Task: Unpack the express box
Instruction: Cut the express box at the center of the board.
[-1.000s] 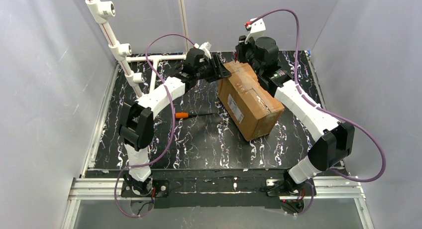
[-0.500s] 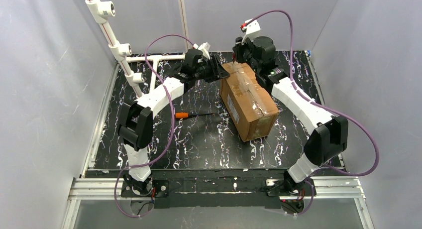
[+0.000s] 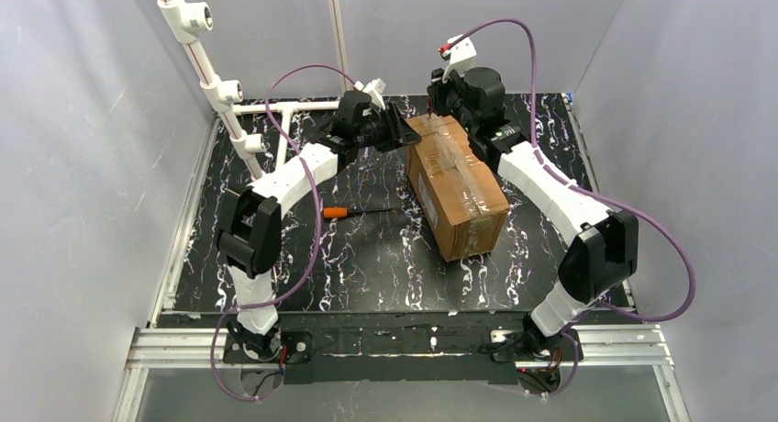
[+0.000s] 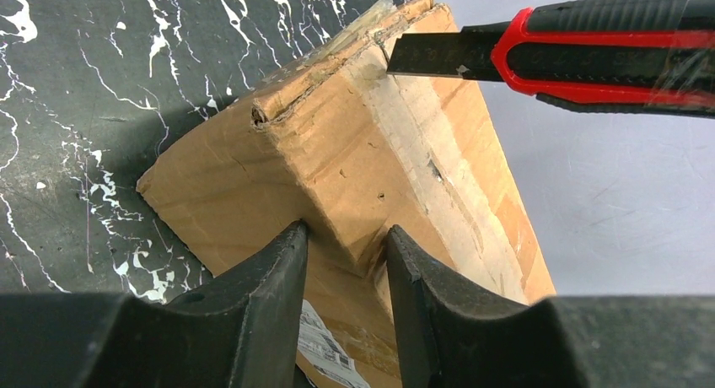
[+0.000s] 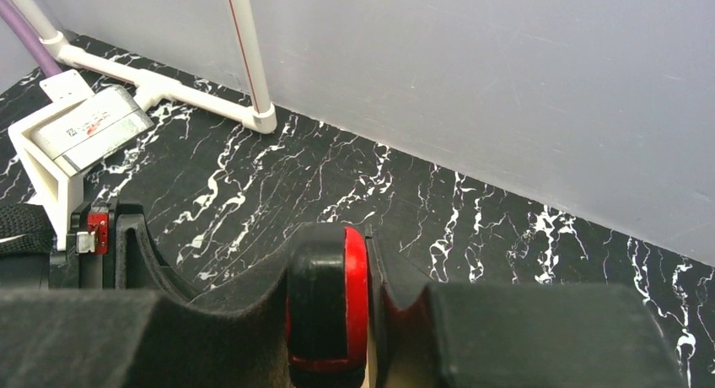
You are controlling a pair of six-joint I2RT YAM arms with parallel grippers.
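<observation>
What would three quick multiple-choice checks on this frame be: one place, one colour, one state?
1. Where does the screwdriver lie?
A. On the table, left of the box
B. On top of the box
C. Leaning on the back wall

2. What colours is the knife?
A. Blue and white
B. Red and black
C. All yellow

3. What state is the right gripper in?
A. Open and empty
B. Shut on the screwdriver
C. Shut on the knife

Answers:
1 A: the top view shows it flat on the table on the left arm's side of the box.
2 B: the left wrist view shows red trim on a black body.
3 C: the right wrist view shows the knife clamped in it.
</observation>
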